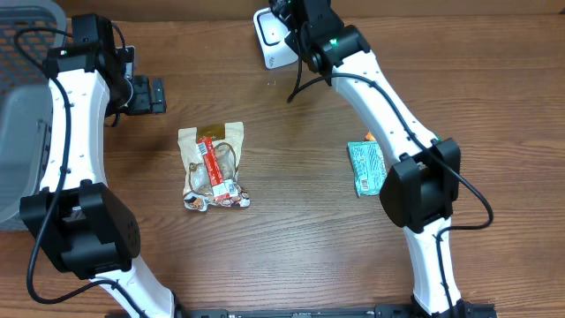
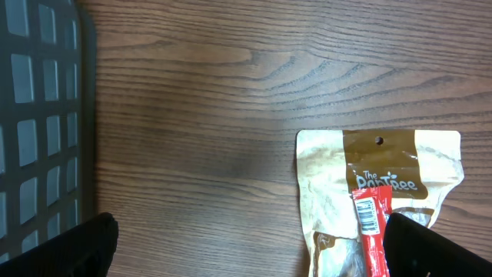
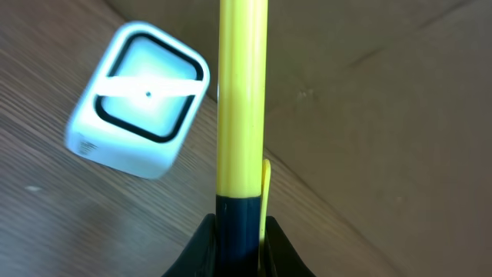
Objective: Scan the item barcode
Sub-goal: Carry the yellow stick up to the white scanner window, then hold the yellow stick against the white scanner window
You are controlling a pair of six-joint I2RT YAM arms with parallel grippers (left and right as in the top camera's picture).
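Right hand (image 3: 240, 250) is clamped on the dark lower end of a yellow pen (image 3: 242, 100), held upright just beside the white scanner (image 3: 138, 100) at the far edge of the counter (image 1: 300, 238). Left hand (image 2: 250, 258) hangs empty, jaws spread wide, near the snack pouch (image 2: 377, 200).

Trouble is likeliest at the window. The pen sits to one side of the glass, not across it, and no barcode shows on the side facing the wrist camera. The read may fail unless the barrel is shifted over and rolled. A thin round barrel pinched only at its end could also swivel or slide.

Only the right wrist view shows the pen and the scanner's window; overhead, the arm hides the pen. That view alone shows the green packet (image 1: 365, 168) lying partly under the right arm. Only the left wrist view gives the pouch's lettering and the basket (image 2: 38, 115) well to its side.
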